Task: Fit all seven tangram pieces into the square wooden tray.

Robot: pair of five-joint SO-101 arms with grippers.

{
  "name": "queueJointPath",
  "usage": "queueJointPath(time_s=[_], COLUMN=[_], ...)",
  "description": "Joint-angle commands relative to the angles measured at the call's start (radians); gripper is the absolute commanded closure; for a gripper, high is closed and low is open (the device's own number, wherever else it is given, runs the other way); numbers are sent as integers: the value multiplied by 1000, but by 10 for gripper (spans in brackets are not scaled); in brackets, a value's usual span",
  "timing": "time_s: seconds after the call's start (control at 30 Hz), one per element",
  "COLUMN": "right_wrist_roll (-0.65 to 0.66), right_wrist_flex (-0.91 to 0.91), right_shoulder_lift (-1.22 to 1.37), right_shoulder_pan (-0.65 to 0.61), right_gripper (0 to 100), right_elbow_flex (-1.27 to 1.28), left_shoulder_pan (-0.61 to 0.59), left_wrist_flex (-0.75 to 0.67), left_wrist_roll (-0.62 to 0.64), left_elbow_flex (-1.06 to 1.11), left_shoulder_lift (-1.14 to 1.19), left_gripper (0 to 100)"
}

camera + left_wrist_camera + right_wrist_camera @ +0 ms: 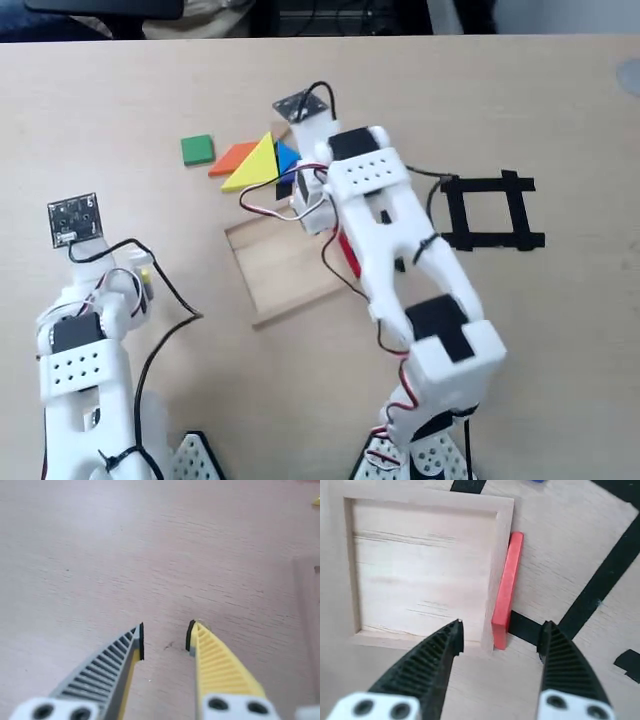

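Observation:
The square wooden tray (502, 540) lies empty, and in the high view the tray (275, 275) sits mid-table, partly under the right arm. A red piece (508, 592) stands on edge against the tray's outer rim; it shows as a red piece (349, 257) beside the arm. My right gripper (501, 632) hangs open just above the red piece's near end, one finger over the tray, the other outside. Green square (197, 150), orange triangle (231, 158), yellow triangle (257, 167) and blue piece (289, 157) lie behind the tray. My left gripper (166, 639) is open over bare table.
A black tape square (490, 212) marks the table right of the tray; tape strips (600, 587) run close by the red piece. The left arm (85, 350) rests at the front left, well away from the tray.

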Motion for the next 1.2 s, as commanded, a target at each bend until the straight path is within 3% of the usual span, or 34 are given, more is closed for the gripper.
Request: queueJointPath(time_s=[0.0,0.9,1.1,1.17], right_wrist_roll=[-9,63,63,63], right_wrist_flex=[-31,-75,-78,-78], right_shoulder_lift=[58,182,183,183], right_shoulder_pan=[-11,41,40,43], right_gripper=[744,751,959,972], right_elbow_flex=[-13,-50,-47,-48], left_shoulder_pan=[-12,-10,-10,-10], left_wrist_flex=[-17,-18,-18,-18], left_wrist_roll=[-8,-9,-9,-11], left_elbow_flex=[-7,-1,-1,-1], left_shoulder_lift=[-15,-15,-15,-15], left_gripper=[828,828,828,828])
